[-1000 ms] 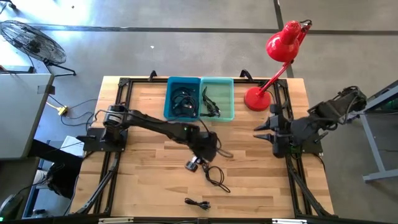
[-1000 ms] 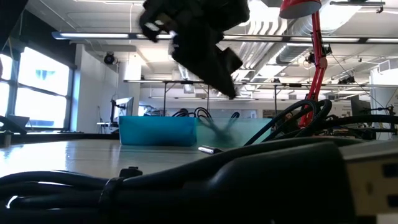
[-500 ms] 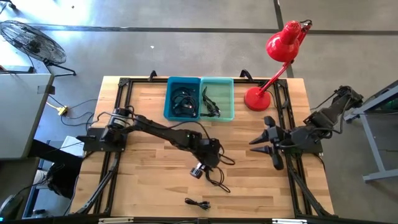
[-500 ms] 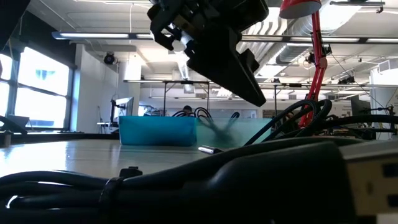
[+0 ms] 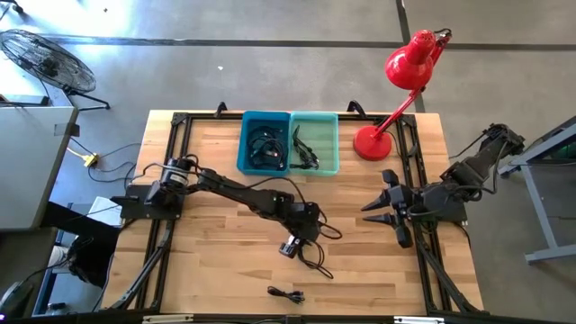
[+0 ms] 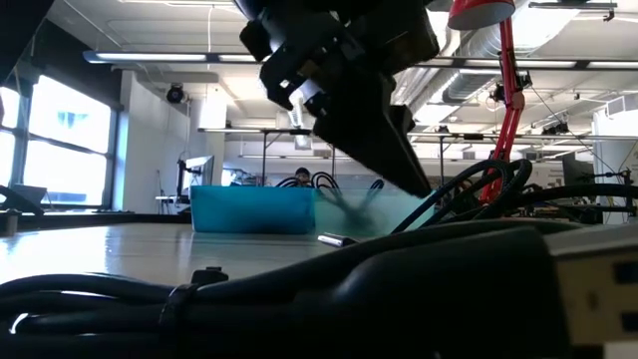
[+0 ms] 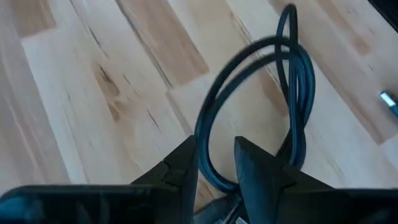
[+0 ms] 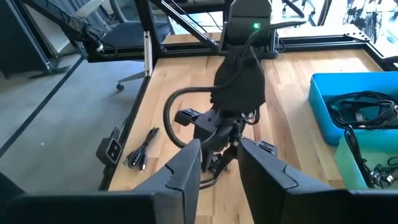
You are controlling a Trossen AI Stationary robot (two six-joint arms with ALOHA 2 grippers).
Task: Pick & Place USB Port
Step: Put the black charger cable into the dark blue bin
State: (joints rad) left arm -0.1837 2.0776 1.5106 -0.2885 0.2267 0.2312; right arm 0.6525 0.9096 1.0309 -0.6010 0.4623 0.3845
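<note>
Overall, no legible writing; left end effector [image 7: 214, 163] part-open astride black cable [image 7: 292, 93].

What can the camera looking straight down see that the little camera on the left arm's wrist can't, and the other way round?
Only the view from above shows the whole table: the blue bin and teal bin with cables inside, the red lamp, the right gripper waiting at the table's right side, and a small bundled cable near the front edge.

Only the wrist view shows the left gripper with its fingers open around a strand of the looped cable.

Both show that looped cable and the wooden tabletop.
</note>
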